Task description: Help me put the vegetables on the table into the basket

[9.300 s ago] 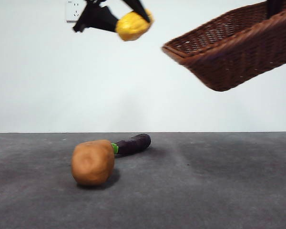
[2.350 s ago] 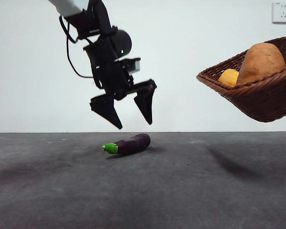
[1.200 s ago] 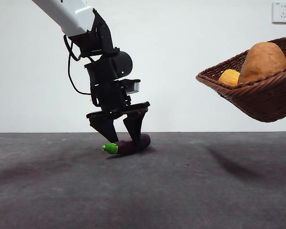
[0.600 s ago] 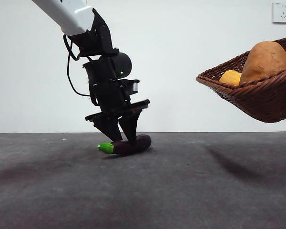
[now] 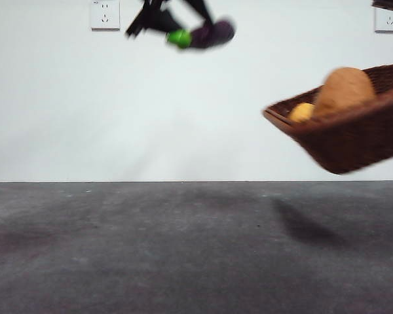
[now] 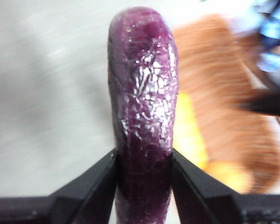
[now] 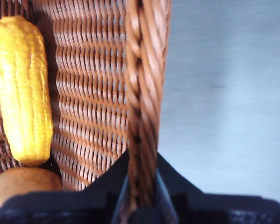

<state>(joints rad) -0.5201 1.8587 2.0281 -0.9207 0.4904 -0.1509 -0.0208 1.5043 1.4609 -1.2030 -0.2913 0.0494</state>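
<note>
High above the desk (image 5: 183, 248), I am gripping one eggplant (image 5: 206, 34) in my left hand (image 6: 143, 161), lifted off the surface since a moment ago; my right hand (image 7: 141, 186) is clamping the rim of one raised basket (image 5: 354, 140) carrying one yellow oblong (image 7: 22, 88) and one potato (image 5: 344, 91).
</note>
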